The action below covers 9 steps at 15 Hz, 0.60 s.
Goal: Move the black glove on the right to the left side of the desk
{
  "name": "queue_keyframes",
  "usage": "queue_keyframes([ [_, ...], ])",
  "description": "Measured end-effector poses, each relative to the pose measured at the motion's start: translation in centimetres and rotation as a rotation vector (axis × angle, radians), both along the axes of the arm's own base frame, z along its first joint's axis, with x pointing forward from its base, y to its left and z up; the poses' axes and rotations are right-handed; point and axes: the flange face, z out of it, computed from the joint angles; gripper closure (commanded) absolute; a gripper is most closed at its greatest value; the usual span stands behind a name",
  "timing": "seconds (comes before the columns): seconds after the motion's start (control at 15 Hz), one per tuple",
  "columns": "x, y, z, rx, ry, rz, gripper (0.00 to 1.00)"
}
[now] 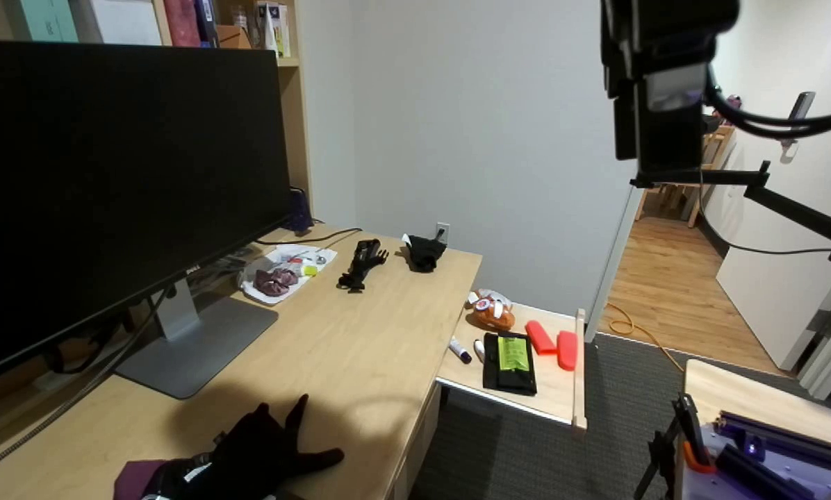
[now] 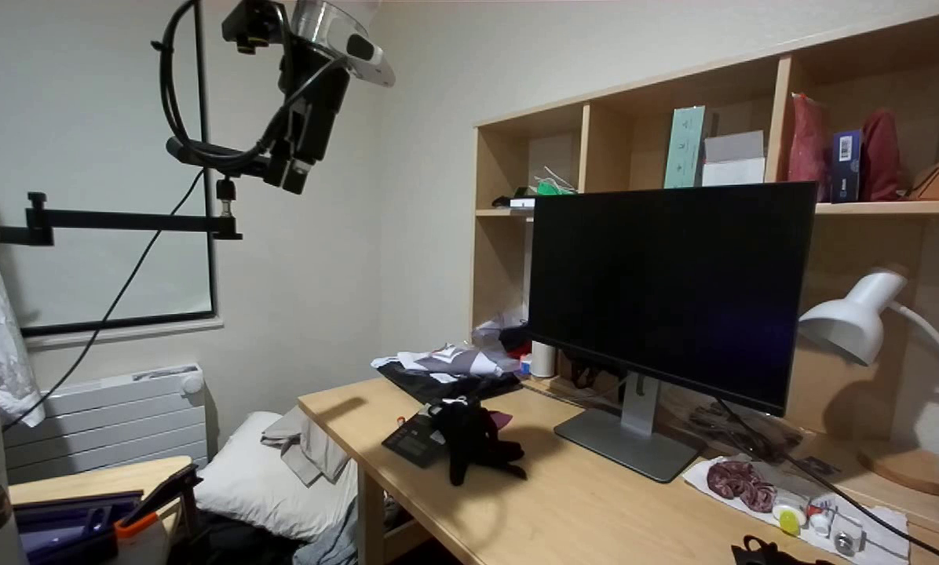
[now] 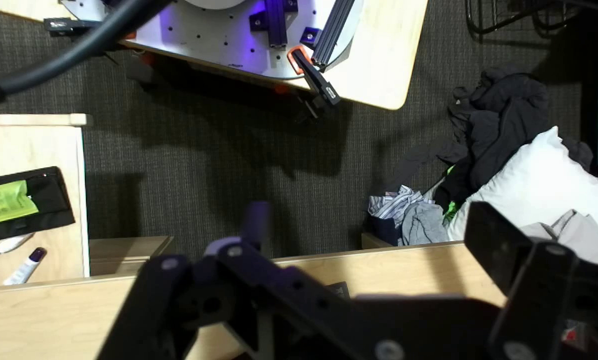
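black glove is lying near the monitor stand toward one end of the counter, sprawling out and partly hiding a dark flat card — over at the opposite end in an exterior view a black hand-shaped thing and a crumpled black bundle are sitting near each other. meanwhile the tool is hanging way up high, well apart from that glove — standing spread wide in the wrist view.

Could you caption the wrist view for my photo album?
Looking down past the robot's open gripper at a wooden desk, dark carpet and a white pillow.
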Motion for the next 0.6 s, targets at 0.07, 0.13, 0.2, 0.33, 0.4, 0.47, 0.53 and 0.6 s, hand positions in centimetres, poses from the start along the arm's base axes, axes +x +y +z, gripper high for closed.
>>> queue_keyframes([
  [0.07, 0.0, 0.0, 0.0, 0.0, 0.0, 0.0, 0.0],
  [0.13, 0.0, 0.0, 0.0, 0.0, 0.0, 0.0, 0.0],
  [0.2, 0.0, 0.0, 0.0, 0.0, 0.0, 0.0, 0.0],
  [0.33, 0.0, 0.0, 0.0, 0.0, 0.0, 0.0, 0.0],
  [0.4, 0.0, 0.0, 0.0, 0.0, 0.0, 0.0, 0.0],
  [0.47, 0.0, 0.0, 0.0, 0.0, 0.0, 0.0, 0.0],
  [0.53, 0.0, 0.0, 0.0, 0.0, 0.0, 0.0, 0.0],
  [0.6, 1.2, -0.7, -0.2, -0.01, -0.05, -0.036, 0.0],
])
